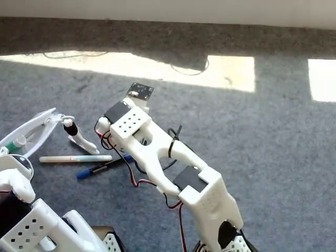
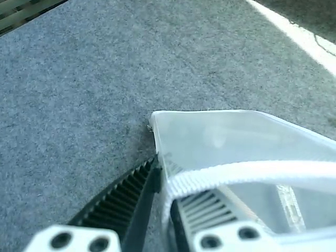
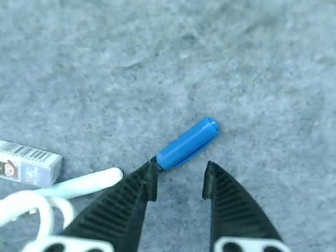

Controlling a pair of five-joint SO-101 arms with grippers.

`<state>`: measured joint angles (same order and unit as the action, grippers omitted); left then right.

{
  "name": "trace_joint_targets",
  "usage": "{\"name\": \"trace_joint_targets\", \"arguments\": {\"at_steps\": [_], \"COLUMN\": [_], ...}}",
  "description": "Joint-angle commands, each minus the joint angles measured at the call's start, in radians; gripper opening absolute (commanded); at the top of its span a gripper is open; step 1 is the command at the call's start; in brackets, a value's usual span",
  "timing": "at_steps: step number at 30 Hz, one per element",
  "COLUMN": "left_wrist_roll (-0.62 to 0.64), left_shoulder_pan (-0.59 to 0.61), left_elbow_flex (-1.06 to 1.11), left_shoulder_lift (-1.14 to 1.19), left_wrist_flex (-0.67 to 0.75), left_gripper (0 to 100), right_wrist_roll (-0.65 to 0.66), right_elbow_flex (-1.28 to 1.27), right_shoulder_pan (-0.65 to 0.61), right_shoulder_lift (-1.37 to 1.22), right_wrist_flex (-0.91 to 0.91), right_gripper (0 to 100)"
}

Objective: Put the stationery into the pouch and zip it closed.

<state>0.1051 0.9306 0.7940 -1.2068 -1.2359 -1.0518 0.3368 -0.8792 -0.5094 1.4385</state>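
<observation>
A translucent white pouch (image 1: 31, 128) lies open at the table's left edge, and something green (image 1: 16, 143) shows through it. My left gripper (image 2: 163, 176) is shut on the pouch's rim (image 2: 236, 142), beside its zipper band. On the grey carpet lie a white pen (image 1: 73, 158), a blue-capped dark pen (image 1: 100, 169) and a bundled white cable with a black strap (image 1: 79, 137). My right gripper (image 3: 178, 178) hangs open low over the dark pen. The pen's blue end (image 3: 186, 143) lies just past the fingertips, touching one finger (image 3: 149, 178).
A small printed box (image 3: 29, 163) and the white pen's end (image 3: 89, 182) lie close beside the right gripper. The right arm (image 1: 157, 152) spans the table's middle, with wires hanging from it. Grey carpet (image 1: 273, 136) stretches to the right, with sunlit patches at the back.
</observation>
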Motion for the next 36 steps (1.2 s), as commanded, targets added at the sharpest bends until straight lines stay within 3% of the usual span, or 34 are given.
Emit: {"name": "trace_joint_targets", "arguments": {"at_steps": [1, 15, 20, 23, 30, 36], "left_wrist_roll": [0.009, 0.009, 0.009, 0.009, 0.009, 0.009], "left_shoulder_pan": [0.002, 0.002, 0.002, 0.002, 0.002, 0.002], "left_elbow_flex": [-0.018, -0.018, -0.018, -0.018, -0.018, -0.018], "left_shoulder_lift": [-0.010, -0.010, -0.010, -0.010, -0.010, -0.010], "left_wrist_flex": [0.023, 0.023, 0.023, 0.023, 0.023, 0.023], "left_gripper": [1, 1, 1, 1, 1, 1], "right_wrist_roll": [-0.012, -0.015, -0.014, -0.012, -0.011, -0.009], "right_elbow_flex": [0.047, 0.058, 0.058, 0.058, 0.147, 0.289], "right_shoulder_pan": [-0.012, -0.005, -0.004, 0.012, 0.074, 0.015], "right_shoulder_lift": [0.016, -0.166, -0.173, -0.174, -0.166, -0.170], "right_wrist_flex": [0.008, 0.022, 0.019, 0.016, 0.070, 0.219], "right_gripper": [14.2, 13.7, 3.7, 3.6, 17.0, 17.0]}}
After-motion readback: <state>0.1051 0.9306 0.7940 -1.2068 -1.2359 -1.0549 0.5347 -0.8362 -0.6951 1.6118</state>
